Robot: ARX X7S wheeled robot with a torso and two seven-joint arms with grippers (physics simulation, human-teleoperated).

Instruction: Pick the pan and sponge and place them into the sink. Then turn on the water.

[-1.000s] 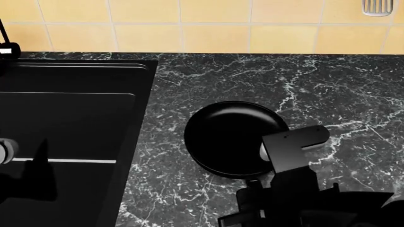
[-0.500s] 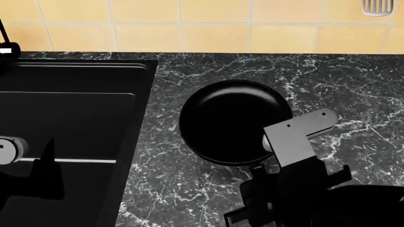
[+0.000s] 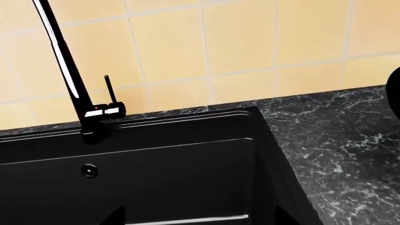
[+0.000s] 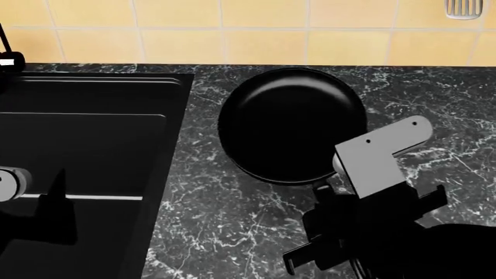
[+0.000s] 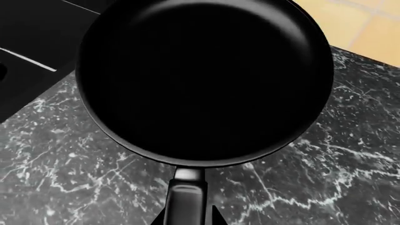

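The glossy black pan (image 4: 293, 123) hangs over the marble counter (image 4: 419, 110) just right of the sink (image 4: 93, 128). My right gripper (image 5: 186, 218) is shut on the pan's handle (image 5: 185, 199), with a fingertip on each side of it. In the head view that gripper (image 4: 331, 200) sits under the grey wrist bracket. My left gripper (image 3: 200, 220) is open over the sink basin (image 3: 175, 159), nothing between its fingers. The faucet (image 3: 69, 79) and its thin lever (image 3: 111, 89) stand at the sink's back edge, and no water shows. The sponge is out of view.
A yellow tiled wall (image 4: 256, 35) runs behind the counter, with a slotted metal utensil at its top right. A round overflow fitting (image 3: 89, 170) sits in the sink's back wall. The left arm's wrist (image 4: 9, 183) shows at the head view's left edge.
The right arm has lifted the pan higher, and it looks larger in the head view. The left arm has barely shifted.
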